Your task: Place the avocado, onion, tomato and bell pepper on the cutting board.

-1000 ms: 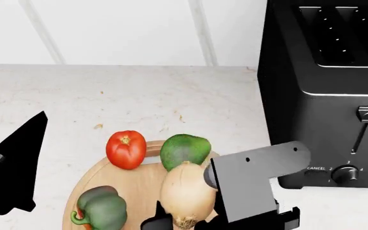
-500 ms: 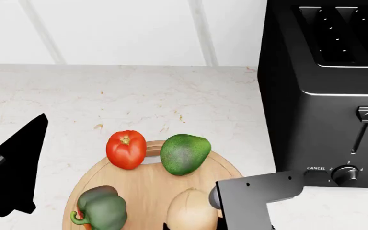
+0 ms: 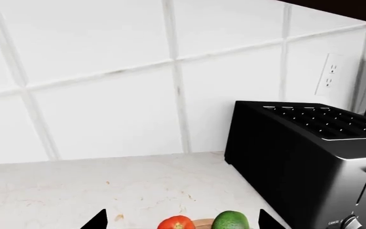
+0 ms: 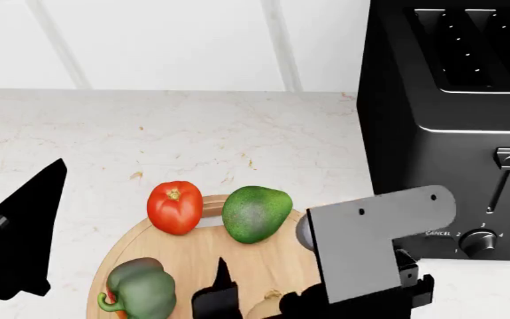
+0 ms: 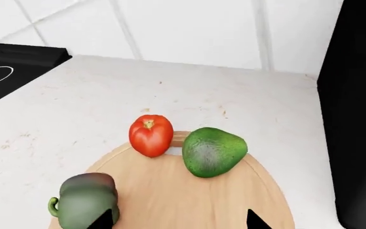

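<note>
Hovering right end effector (image 4: 246, 307), fingers apart, over onion (image 4: 268, 307), cutting board (image 4: 193, 256)

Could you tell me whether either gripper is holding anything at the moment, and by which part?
No: the right gripper sits open over the onion at the frame's bottom edge. The left gripper appears empty.

My right gripper (image 4: 246, 302) sits low at the head view's bottom edge, grey wrist block angled up behind it, fingers spread apart. My left gripper (image 4: 16, 232) is a dark silhouette at the left edge, raised; can't read its jaw state.
</note>
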